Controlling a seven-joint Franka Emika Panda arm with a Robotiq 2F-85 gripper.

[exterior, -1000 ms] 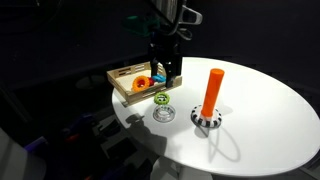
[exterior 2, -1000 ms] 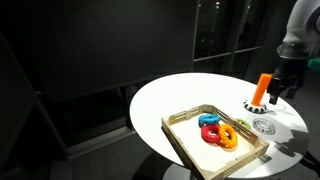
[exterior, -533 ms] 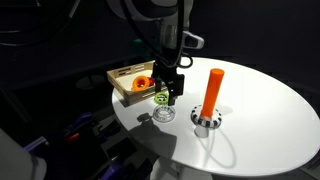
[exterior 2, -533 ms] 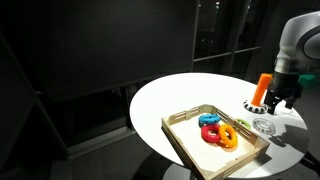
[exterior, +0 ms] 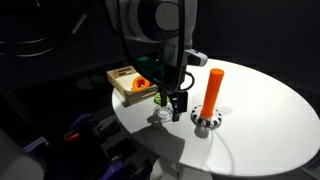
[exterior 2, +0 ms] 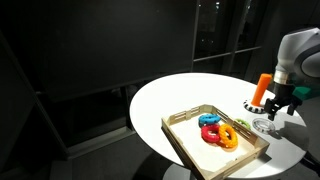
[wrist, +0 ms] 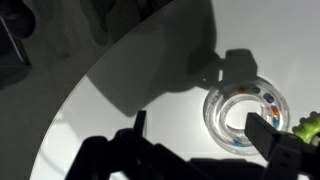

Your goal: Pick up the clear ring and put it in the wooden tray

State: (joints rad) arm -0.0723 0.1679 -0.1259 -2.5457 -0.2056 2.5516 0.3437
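The gripper (wrist: 200,125), claws apart, hangs low over the clear ring (wrist: 222,105) on the white table (exterior: 260,110), apparently not gripping it; the wooden tray (exterior 2: 185,114) sits nearby.

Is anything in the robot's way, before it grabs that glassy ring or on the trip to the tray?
Nothing visible lies between the open gripper and the clear ring just below it. A small green ring sits close beside it, toward the wooden tray, but it looks flat and probably easy to lift over.
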